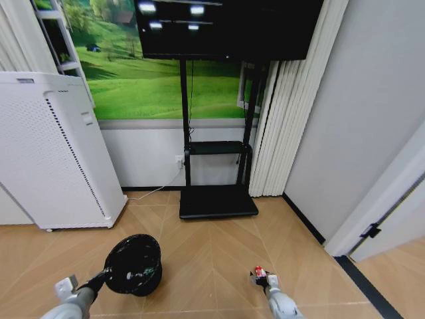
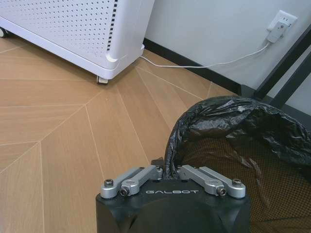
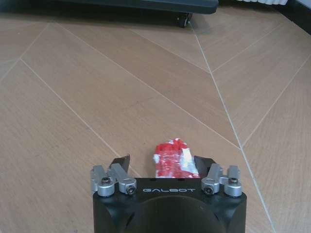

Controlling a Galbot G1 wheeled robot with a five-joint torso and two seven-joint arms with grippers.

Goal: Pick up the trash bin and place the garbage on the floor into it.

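The trash bin [image 1: 135,264], small, round and lined with a crinkly black bag, hangs tilted low on the left of the head view. My left gripper [image 1: 101,278] is shut on its rim. The left wrist view shows that gripper [image 2: 167,168] pinching the bag-covered rim of the bin [image 2: 228,121]. Small green and white specks show inside the bin; I cannot tell what they are. A red-and-white crumpled wrapper [image 3: 173,159] lies on the wooden floor between the fingers of my right gripper [image 3: 163,163], which is open, with a gap on one side. In the head view that gripper [image 1: 261,276] is low at the wrapper [image 1: 259,270].
A tall white perforated appliance [image 1: 53,153] stands on wheels at the left, near a wall socket with a white cable [image 2: 279,24]. A black TV stand base [image 1: 218,201] sits straight ahead. A grey wall and door frame [image 1: 388,212] close the right side.
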